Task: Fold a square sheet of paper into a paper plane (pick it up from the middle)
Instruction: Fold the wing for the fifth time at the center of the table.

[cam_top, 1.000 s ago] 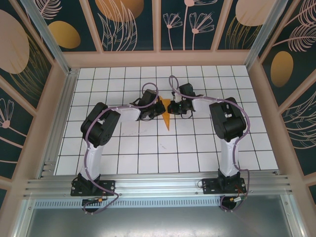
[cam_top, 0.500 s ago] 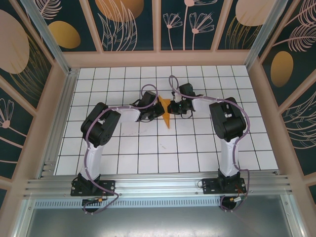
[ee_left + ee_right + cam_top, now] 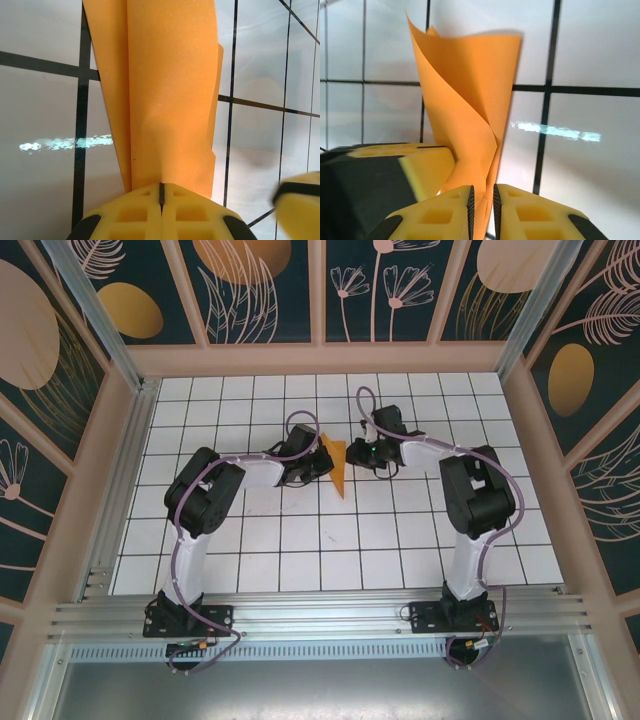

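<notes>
Where the two arms meet over the middle of the table (image 3: 400,540), the plane (image 3: 338,468) is held as a slim orange wedge. Its long axis runs near to far in the top view. The narrow tip points toward the arm bases and the broad end toward the far wall.

Left arm: it rises from its base, bends at a raised elbow on the left, and sends its forearm rightward to the plane. The left gripper (image 3: 322,464) meets the plane's left side. In the left wrist view its yellow fingers (image 3: 140,210) are pressed fully together, pinching the paper (image 3: 170,90), which runs away from them in flat folded layers.

Right arm: it mirrors this pose, elbow raised on the right and forearm reaching leftward. The right gripper (image 3: 355,453) sits just beside the plane's right side. In the right wrist view its fingers (image 3: 520,210) stand a narrow slit apart, with the paper's (image 3: 470,100) lower edge in the slit. They do not press the paper.

Limits: each wrist view cuts off the paper's gripped end and shows the other gripper as a blurred yellow block at the frame edge. Whether the plane touches the table cannot be made out.
</notes>
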Tool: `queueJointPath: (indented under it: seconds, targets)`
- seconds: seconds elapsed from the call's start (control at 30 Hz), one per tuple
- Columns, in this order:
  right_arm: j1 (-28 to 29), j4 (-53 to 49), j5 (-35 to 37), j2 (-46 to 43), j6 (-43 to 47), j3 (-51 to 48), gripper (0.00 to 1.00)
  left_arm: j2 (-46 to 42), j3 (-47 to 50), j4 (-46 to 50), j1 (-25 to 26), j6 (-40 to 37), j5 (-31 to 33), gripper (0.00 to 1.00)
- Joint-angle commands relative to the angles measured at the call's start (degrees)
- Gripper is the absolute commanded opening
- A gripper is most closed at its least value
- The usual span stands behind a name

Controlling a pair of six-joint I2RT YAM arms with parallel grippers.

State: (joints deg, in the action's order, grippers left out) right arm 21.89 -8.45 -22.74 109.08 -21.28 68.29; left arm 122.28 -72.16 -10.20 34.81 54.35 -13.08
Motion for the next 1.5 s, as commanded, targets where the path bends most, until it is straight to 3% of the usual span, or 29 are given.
queueJointPath:
  seconds: [0.0, 0.3, 0.53, 1.17, 1.47]
  targets:
    - [0.66, -1.57, 1.91, -2.63, -1.41, -1.45, 0.20, 2.86, 0.38, 2.98, -0.14, 0.18, -0.45, 0.00]
    - [4.36, -5.03, -5.33, -0.20, -1.81, -0.63, 0.07, 2.96, 0.18, 4.00, -0.12, 0.41, 0.41, 0.00]
    - [4.58, -5.48, -11.93, 3.63, 1.35, -0.43, 0.06, 3.14, 0.09, 5.45, -0.11, 1.46, 1.74, 0.00]
    - [4.59, -9.72, -14.57, 1.00, 3.43, -9.53, 0.09, 3.13, 0.44, 5.71, -0.17, 2.34, 2.29, 0.00]
    - [5.07, -8.66, -11.89, -9.39, 1.16, -13.10, 0.11, 3.27, 0.18, 5.80, -0.13, 2.34, 2.09, 0.00]
